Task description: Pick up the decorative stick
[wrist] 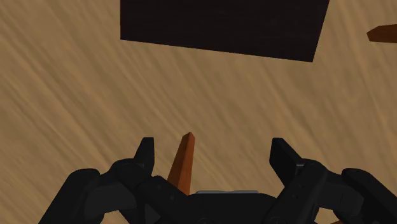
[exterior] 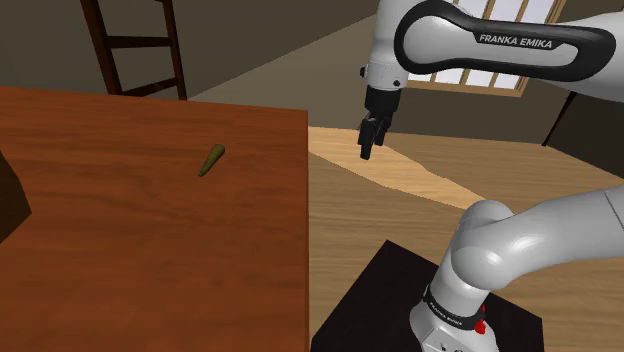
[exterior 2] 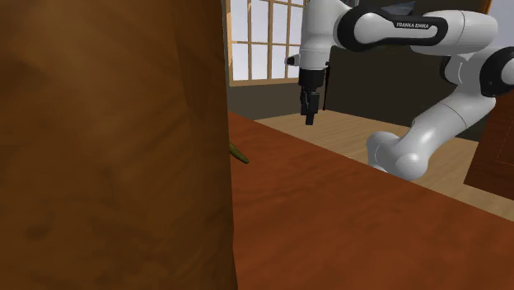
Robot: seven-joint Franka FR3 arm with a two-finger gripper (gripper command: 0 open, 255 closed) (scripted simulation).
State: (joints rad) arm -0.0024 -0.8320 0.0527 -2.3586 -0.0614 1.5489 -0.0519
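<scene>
**While the all-black two-finger gripper (exterior: 367, 150) hangs past the edge of the reddish-brown wooden desk (exterior: 120, 250), the slim olive-green tapered stick (exterior: 212, 160) lies untouched on it**

Because the wrist view looks down on the pale plank floor (wrist: 63, 95) and the black box stand (wrist: 222, 25), the gripper appears to be over the floor, not over the desk. Its fingers (wrist: 147, 156) stand wide apart with nothing clasped between them.

The stick rests flat on the desk, near the far corner and a little in from the edge that faces the arm. From the fingers it lies toward the shoulder view's left, well apart and lower down. In that view its long axis slants from lower left to upper right, with the thicker end at the upper right. In the second exterior view only its tip (exterior 2: 239, 154) shows past a big brown block (exterior 2: 107, 140) in the foreground, and the gripper (exterior 2: 310, 115) hangs high above and to the right of it.

The coming move likely calls for a sideways carry over the desk's edge, then a descent. The fingers would best close across the stick's slant, not along it, so the wrist may need turning first.
</scene>
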